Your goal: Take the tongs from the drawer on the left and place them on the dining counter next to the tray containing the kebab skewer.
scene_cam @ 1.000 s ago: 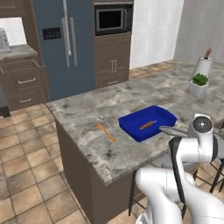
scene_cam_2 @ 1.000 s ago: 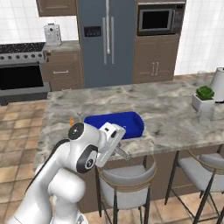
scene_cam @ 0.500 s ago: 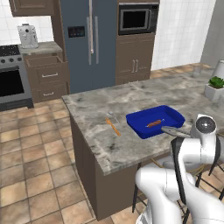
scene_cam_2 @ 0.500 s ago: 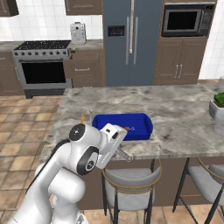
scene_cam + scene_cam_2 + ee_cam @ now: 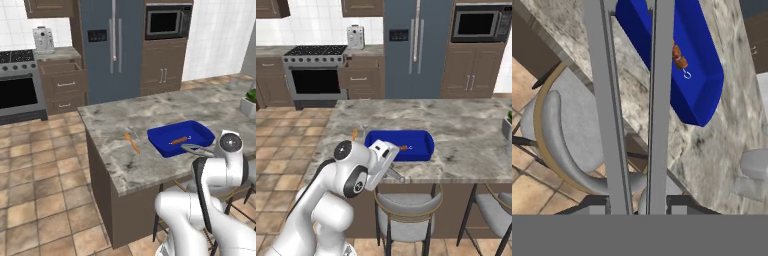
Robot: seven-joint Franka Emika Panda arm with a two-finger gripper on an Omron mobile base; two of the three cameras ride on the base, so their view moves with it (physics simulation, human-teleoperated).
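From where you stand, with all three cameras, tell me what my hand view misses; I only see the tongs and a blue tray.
Observer: In the right base view the gripper holds the tongs just off the near edge of the dining counter, above a stool.
Operator: Tell me what lies left of the tray.
Observer: In the left base view a small orange stick-like thing lies on the stone, apart from the blue tray.
Operator: Report on the drawer.
Observer: The top drawer beside the stove stands pulled out.
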